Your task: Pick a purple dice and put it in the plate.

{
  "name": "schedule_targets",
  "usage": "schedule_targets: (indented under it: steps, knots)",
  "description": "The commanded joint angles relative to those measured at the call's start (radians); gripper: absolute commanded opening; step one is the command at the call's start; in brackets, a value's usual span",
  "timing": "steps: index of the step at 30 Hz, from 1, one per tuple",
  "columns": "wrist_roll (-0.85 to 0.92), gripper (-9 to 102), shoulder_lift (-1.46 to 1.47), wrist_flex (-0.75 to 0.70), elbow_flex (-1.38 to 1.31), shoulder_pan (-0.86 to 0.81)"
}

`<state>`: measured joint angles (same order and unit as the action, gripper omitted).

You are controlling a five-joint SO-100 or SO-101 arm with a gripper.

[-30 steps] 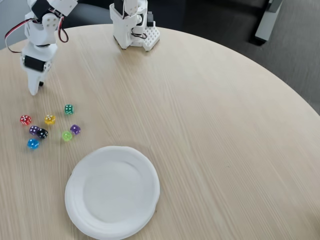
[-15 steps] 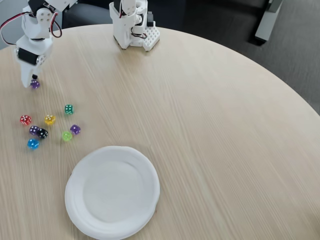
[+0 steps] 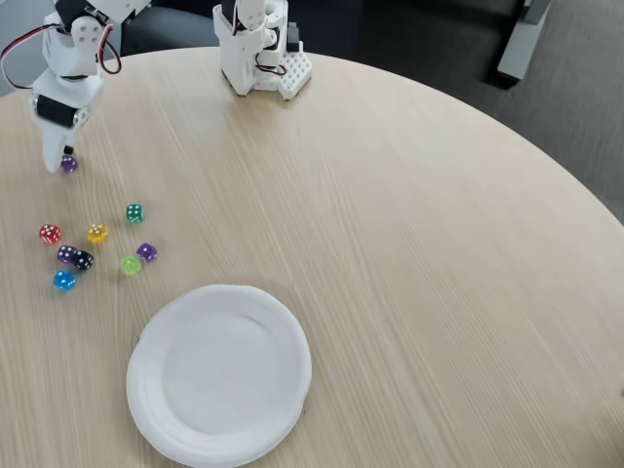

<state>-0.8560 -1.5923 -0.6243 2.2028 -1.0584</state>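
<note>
**Operator:** Up by the far left edge of the desk [image 3: 409,253], well away from the plate [image 3: 219,372], I have the fingers [image 3: 60,164] part open at the purple dice [image 3: 68,164]. It sits right at the fingertips, and I judge it is still on the surface.

**Observer:** How secure will that pinch be?

**Operator:** That's my worry. The die is at the very tip, not yet held. Once I grip it, a quick swing toward the plate could flick it loose, and it would roll off the desk edge, which is close on that side.

**Observer:** Anything along the route?

**Operator:** Between the fingers and the plate lies a cluster: red die [image 3: 49,234], yellow die [image 3: 97,234], green die [image 3: 135,213], another purple die [image 3: 146,253], black die [image 3: 84,260], blue die [image 3: 64,281], lime die [image 3: 131,264]. Travelling low would scatter them. The plate is light and shallow, too; dropping from height could bounce the die back out over the rim.
</note>
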Motion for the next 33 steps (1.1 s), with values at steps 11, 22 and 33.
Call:
schedule_targets:
  steps: [11,22,33]
  knots:
    - [-0.023,15,-0.009,-0.003,-0.011,0.083]
    - [-0.061,15,-0.011,-0.003,-0.003,0.187]
    - [-0.035,14,-0.009,0.006,-0.003,0.190]
